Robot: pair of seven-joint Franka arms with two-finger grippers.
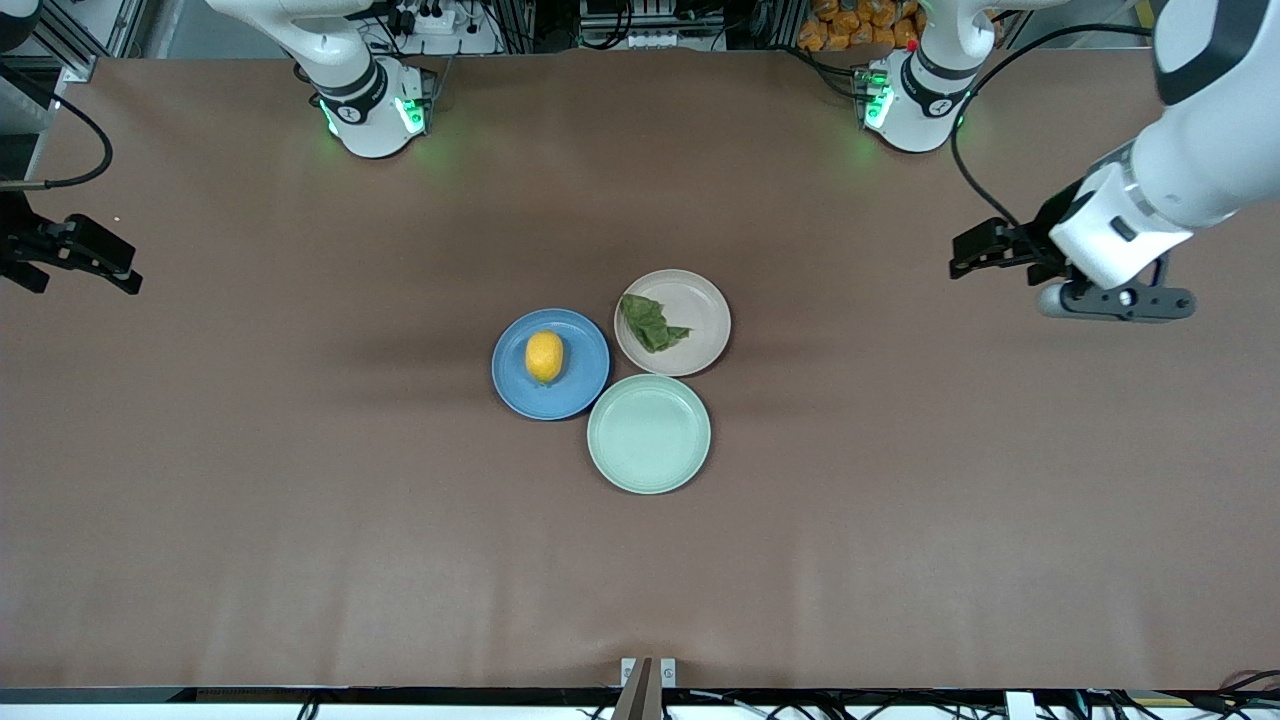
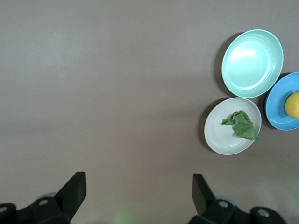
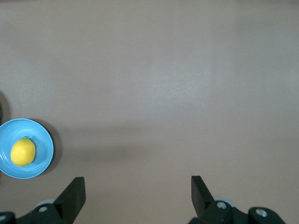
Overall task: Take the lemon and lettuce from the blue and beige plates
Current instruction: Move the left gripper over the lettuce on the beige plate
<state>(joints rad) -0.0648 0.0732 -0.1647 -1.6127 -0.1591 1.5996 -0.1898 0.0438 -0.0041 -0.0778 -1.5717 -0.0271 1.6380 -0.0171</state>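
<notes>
The yellow lemon (image 1: 544, 356) (image 3: 23, 152) (image 2: 293, 104) lies on the blue plate (image 1: 587, 372) (image 3: 43, 142) (image 2: 276, 114) at the table's middle. Beside it, toward the left arm's end, the crumpled green lettuce (image 1: 650, 322) (image 2: 241, 125) rests on the beige plate (image 1: 702, 308) (image 2: 218, 136). My left gripper (image 1: 968, 256) (image 2: 139, 186) hangs open and empty over bare table, well away from the plates toward the left arm's end. My right gripper (image 1: 122, 268) (image 3: 138, 189) hangs open and empty over bare table at the right arm's end.
An empty mint-green plate (image 1: 649, 433) (image 2: 252, 63) touches both other plates, nearer to the front camera. The brown table cover (image 1: 300, 500) spreads wide all around the three plates.
</notes>
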